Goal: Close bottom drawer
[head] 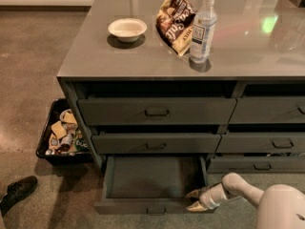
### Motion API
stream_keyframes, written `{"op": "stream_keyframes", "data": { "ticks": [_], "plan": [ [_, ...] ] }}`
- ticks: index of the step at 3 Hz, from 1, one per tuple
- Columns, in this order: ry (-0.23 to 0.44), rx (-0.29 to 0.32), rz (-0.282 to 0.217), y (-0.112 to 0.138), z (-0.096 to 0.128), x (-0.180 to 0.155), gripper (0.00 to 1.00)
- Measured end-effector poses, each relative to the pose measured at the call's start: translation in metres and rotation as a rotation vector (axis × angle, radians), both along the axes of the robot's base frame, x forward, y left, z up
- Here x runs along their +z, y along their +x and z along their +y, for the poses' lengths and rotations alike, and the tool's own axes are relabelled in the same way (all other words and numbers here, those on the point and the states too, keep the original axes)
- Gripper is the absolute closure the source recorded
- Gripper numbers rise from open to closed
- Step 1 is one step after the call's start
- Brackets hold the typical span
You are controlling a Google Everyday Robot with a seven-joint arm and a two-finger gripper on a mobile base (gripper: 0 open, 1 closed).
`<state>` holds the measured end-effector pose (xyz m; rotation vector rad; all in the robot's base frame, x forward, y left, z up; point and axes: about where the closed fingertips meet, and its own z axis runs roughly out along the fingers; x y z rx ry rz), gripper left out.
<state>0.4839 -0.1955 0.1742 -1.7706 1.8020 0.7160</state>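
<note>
A grey cabinet island seen from above and in front, with its bottom drawer (pixel 152 178) pulled well out toward the viewer at the lower centre of the scene. The drawer is wide and shallow, with a plain flat grey inside that holds nothing visible. Its slim front panel (pixel 124 207) carries a small dark pull handle (pixel 156 211) at the middle. Above it sit two taller-fronted drawers (pixel 156 111), both pushed in. To the right, the neighbouring stack's slim drawer (pixel 257 165) also looks pushed in. The robot's pale arm (pixel 240 187) reaches in from the lower right. Its gripper (pixel 195 200) is at the right end of the front panel, with its two tan fingers (pixel 196 193) spread apart and clamped on nothing. One finger lies over the drawer's inside corner and the other nearer the panel's outer face; whether either touches cannot be told. The drawer looks rigid and light, likely to slide straight on its runners. A flat push on the panel should serve, with no need to grasp the handle. Pushing this far off centre may skew it, so contact nearer the handle seems safer. On the counter top (pixel 95 56) stand a bowl (pixel 127 29), a snack bag (pixel 175 20) and a water bottle (pixel 202 30).
</note>
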Motion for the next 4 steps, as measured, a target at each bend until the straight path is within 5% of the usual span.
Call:
{"op": "stream_keyframes", "data": {
  "ticks": [1,4],
  "plan": [
    [0.011,0.008,-0.011,0.008,0.006,0.0,0.63],
    [0.041,0.017,-0.097,0.063,0.035,0.011,0.0]
  ]
}}
